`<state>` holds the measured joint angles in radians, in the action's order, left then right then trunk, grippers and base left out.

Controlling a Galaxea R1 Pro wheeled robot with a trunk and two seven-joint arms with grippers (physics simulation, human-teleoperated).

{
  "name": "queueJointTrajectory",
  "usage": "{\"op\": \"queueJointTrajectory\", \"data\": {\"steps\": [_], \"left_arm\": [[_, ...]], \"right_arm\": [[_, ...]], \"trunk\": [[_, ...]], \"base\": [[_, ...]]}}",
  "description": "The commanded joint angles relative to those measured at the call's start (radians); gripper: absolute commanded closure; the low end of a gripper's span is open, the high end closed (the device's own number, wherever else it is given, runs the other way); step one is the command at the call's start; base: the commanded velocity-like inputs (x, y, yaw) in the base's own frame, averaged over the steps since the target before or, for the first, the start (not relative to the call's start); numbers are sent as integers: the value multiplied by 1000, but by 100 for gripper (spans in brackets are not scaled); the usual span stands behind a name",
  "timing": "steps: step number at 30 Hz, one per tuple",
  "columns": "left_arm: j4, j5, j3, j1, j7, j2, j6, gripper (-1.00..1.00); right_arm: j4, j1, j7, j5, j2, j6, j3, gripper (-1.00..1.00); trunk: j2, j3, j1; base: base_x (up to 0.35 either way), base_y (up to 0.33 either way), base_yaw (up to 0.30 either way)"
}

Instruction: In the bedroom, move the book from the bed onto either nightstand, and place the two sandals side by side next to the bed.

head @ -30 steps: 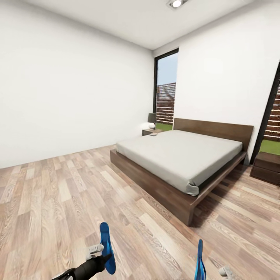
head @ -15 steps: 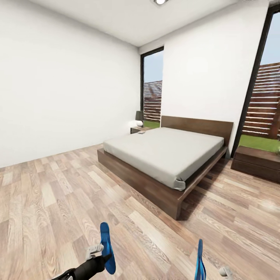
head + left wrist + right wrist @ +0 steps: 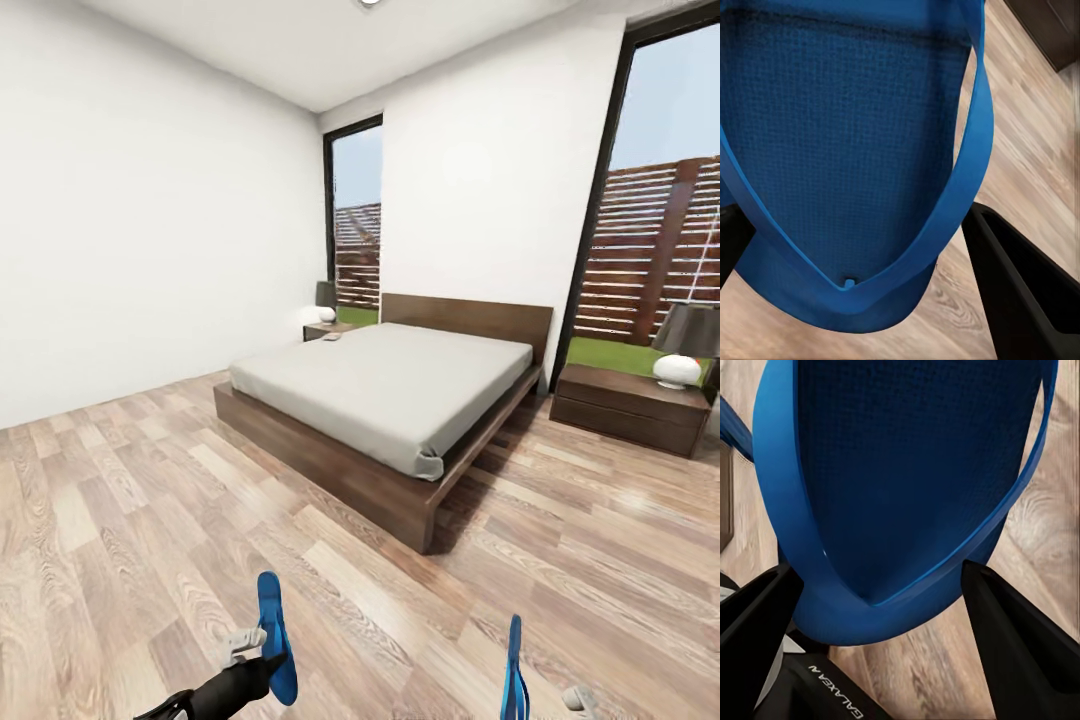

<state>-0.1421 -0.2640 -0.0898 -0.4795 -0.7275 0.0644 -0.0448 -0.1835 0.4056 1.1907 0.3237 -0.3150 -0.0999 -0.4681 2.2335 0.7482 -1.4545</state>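
Observation:
Two blue sandals are held up on edge in front of me over the wood floor. My left gripper (image 3: 264, 655) is shut on one sandal (image 3: 274, 630), whose sole and strap (image 3: 855, 135) sit between the black fingers (image 3: 1020, 292). My right gripper (image 3: 542, 700) is shut on the other sandal (image 3: 514, 672), also seen close up (image 3: 907, 472). The bed (image 3: 390, 385) stands ahead with its grey mattress bare. One nightstand (image 3: 628, 405) is at its right side and another nightstand (image 3: 322, 329) is at the far left. A small pale object (image 3: 333, 338) lies there, too small to identify as the book.
A lamp (image 3: 682, 345) stands on the right nightstand and a smaller lamp (image 3: 327, 300) on the far one. Tall windows (image 3: 655, 200) flank the headboard. Wood floor (image 3: 150, 500) spreads between me and the bed's near corner (image 3: 425, 520).
The camera has turned right: the bed slid left in the picture and the right nightstand with its lamp came into view. Both grippers still hold the sandals the same way.

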Motion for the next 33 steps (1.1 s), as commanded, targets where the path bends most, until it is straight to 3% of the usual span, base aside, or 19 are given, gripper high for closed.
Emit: {"op": "queueJointTrajectory", "data": {"steps": [1,33], "left_arm": [[1,8,-8,-1,-6,0,-5,100],[1,8,-8,-1,-6,0,-5,100]], "right_arm": [[-1,1,5,6,1,-11,-9,100],[-1,1,4,6,1,-11,-9,100]], "trunk": [[0,1,0],[0,3,0]], "base": [[0,0,-272],[0,0,-278]]}}
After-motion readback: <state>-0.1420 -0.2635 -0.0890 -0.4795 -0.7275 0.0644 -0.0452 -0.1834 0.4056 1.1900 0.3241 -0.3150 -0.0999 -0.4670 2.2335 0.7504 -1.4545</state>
